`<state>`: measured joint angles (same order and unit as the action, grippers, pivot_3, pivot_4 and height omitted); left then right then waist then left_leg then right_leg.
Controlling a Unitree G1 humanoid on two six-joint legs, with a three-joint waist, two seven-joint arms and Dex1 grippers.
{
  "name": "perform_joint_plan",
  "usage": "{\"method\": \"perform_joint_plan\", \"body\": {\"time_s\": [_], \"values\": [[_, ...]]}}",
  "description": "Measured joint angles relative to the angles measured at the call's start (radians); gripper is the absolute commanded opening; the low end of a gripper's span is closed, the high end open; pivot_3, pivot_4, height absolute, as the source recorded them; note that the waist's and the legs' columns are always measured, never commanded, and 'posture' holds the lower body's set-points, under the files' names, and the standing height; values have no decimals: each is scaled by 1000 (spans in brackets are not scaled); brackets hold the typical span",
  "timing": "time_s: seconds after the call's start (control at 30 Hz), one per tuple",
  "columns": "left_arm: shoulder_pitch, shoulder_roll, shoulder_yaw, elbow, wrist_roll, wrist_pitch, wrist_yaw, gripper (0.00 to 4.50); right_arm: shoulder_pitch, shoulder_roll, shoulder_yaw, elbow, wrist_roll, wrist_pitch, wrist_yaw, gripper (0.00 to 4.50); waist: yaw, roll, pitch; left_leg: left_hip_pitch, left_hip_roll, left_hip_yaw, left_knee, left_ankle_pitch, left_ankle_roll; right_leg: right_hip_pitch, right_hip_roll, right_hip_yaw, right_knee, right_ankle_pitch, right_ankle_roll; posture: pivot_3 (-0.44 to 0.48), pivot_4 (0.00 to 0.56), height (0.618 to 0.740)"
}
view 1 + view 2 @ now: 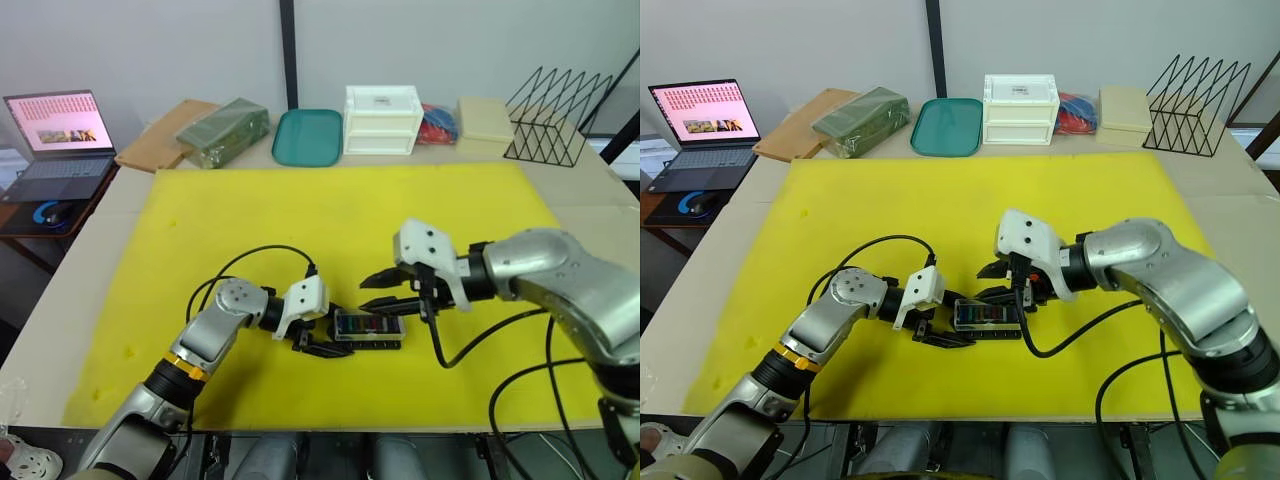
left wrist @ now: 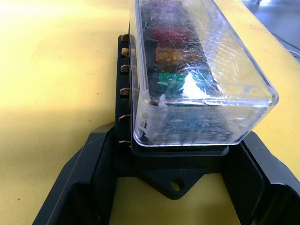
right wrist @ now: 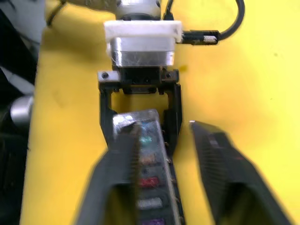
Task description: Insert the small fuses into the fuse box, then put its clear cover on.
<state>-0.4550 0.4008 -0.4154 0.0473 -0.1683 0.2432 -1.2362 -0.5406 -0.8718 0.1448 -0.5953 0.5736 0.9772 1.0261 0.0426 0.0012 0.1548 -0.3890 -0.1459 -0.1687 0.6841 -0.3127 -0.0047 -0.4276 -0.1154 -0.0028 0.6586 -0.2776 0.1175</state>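
The black fuse box (image 1: 368,328) lies on the yellow mat (image 1: 250,230), near its front middle. The clear cover (image 2: 197,70) sits on top of it. Under the cover the small fuses (image 2: 171,82) stand in their slots, in purple, red, brown, green and teal. My left gripper (image 1: 328,337) is at the box's left end, with a finger pressed against each side of the black base. My right gripper (image 1: 384,289) hovers open just above the box's right half; one finger is over the cover and the other is off to the side.
Along the back edge stand a white drawer box (image 1: 382,120), a teal tray (image 1: 308,137), a green packet (image 1: 224,130), a cream box (image 1: 485,118) and a black wire rack (image 1: 555,115). A laptop (image 1: 62,135) sits far left. Black cables (image 1: 250,255) loop over the mat.
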Motion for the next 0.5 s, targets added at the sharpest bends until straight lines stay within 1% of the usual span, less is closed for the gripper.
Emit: {"method": "perform_joint_plan", "body": {"time_s": [0.07, 0.27, 0.5], "values": [[0, 1, 0, 0, 3, -7, 0, 2731, 46, 2, -5, 1, 0, -41, 0, 33, -1, 0, 0, 0, 0, 0, 0, 0, 0, 0, 0, 0, 0, 0, 0, 0, 150, 740], [1, 2, 0, 0, 4, -9, -1, 2731, 82, 24, -33, 4, 14, -100, -4, 33, -1, 0, 0, 0, 0, 0, 0, 0, 0, 0, 0, 0, 0, 0, 0, 0, 150, 740], [1, 3, -1, 0, 4, -10, -3, 2731, 106, 32, -31, 8, 7, -145, -27, 33, -1, 0, 0, 0, 0, 0, 0, 0, 0, 0, 0, 0, 0, 0, 0, 0, 150, 740]]}}
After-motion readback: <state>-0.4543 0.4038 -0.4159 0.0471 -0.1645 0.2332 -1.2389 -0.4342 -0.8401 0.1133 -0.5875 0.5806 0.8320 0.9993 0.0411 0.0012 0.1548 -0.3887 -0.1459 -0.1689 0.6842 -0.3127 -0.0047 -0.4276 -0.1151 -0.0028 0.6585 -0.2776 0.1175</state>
